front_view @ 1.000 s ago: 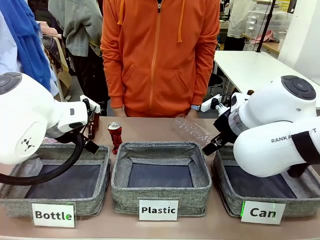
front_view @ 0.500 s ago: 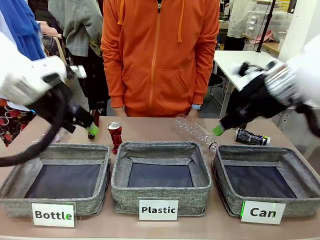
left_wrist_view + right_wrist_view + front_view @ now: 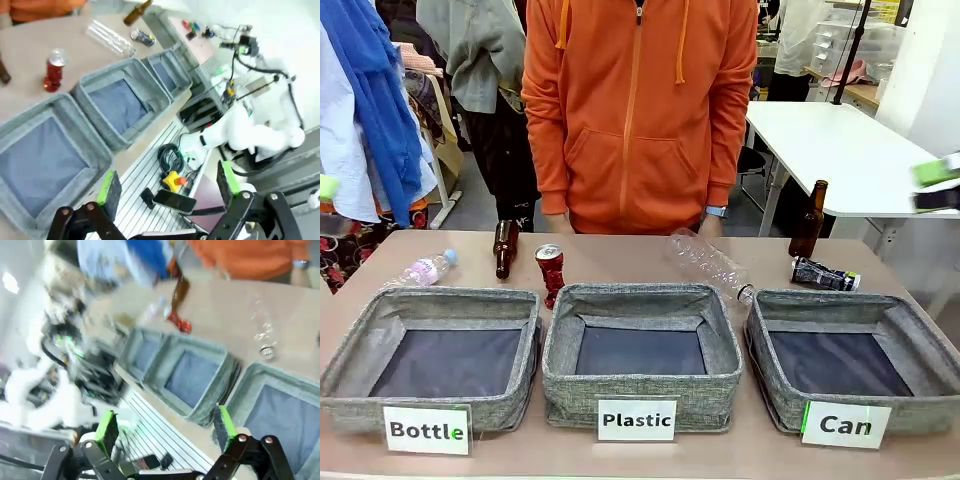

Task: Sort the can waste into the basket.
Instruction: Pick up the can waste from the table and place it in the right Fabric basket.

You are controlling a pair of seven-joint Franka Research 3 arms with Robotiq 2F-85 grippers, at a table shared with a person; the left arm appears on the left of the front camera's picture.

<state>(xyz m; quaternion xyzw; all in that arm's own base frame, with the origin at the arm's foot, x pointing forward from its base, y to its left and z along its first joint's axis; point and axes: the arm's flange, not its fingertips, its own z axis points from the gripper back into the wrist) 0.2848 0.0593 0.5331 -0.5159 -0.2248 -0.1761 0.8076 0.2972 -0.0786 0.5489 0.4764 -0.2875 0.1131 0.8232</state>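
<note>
The red can (image 3: 549, 272) stands upright behind the gap between the left and middle baskets. It shows again in the left wrist view (image 3: 54, 75) and the right wrist view (image 3: 178, 322). The black can (image 3: 823, 274) lies on its side behind the basket labelled "Can" (image 3: 920, 412), and shows small in the left wrist view (image 3: 142, 36). That basket (image 3: 260, 371) holds nothing. My left gripper (image 3: 168, 182) is open, raised off to the left. My right gripper (image 3: 166, 427) is open too, raised off to the right (image 3: 932, 185).
Baskets labelled "Plastic" (image 3: 640, 390) and "Bottle" (image 3: 525, 350) sit left of the Can basket. Brown bottles (image 3: 504, 248) (image 3: 808, 220) and clear plastic bottles (image 3: 708, 262) (image 3: 425, 270) lie or stand behind them. A person in an orange hoodie (image 3: 640, 110) stands at the far edge.
Both arms have swung up and outward, away from the baskets to the picture's edges. The cans, bottles and baskets have not moved.
</note>
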